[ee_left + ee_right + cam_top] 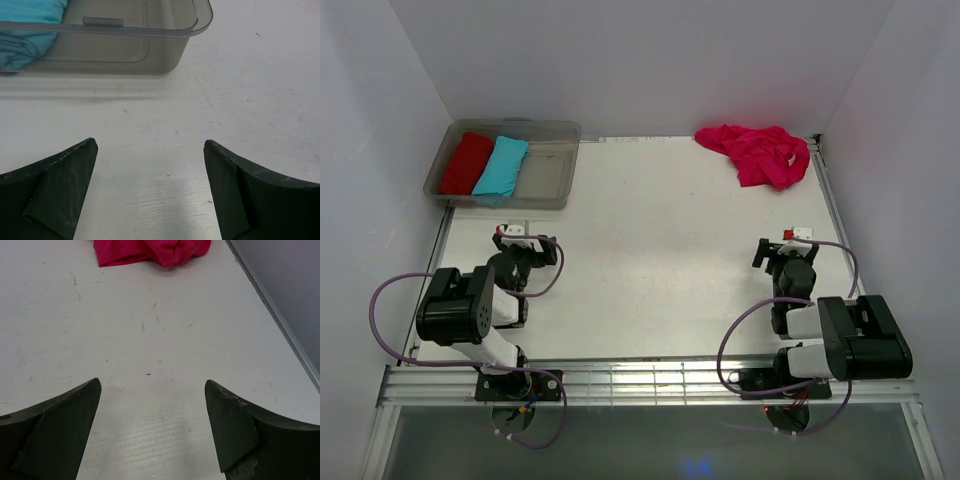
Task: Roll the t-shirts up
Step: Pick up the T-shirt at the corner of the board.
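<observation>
Top external, checked first: noted pink shirt [755, 153] lying in a crumpled heap at the far right corner of the table [650, 280], untouched and not yet spread. Noted red shirt [467, 163] and turquoise shirt [501, 166] side by side in the left part of the bin [548, 182] at far left, both appearing rolled (right part of bin bare).

Judged step in hand: reaching for the pink shirt and bringing it to the open middle for flattening. Recommend approaching with the right gripper [785, 243], the nearer of the two though well short of the cloth. Recommend pinching a hem or shoulder edge rather than the bulk of the heap, then dragging low toward centre. Advise spreading flat with both arms before any roll, to avoid a loose, lopsided result. Advise keeping clear of the rail [830, 200] along the right edge.

Found right gripper released, jaws spread wide, holding nothing, only bare table beneath. Found left gripper [527, 238] likewise released and wide, holding nothing, facing the bin's near wall and apart from it.
</observation>
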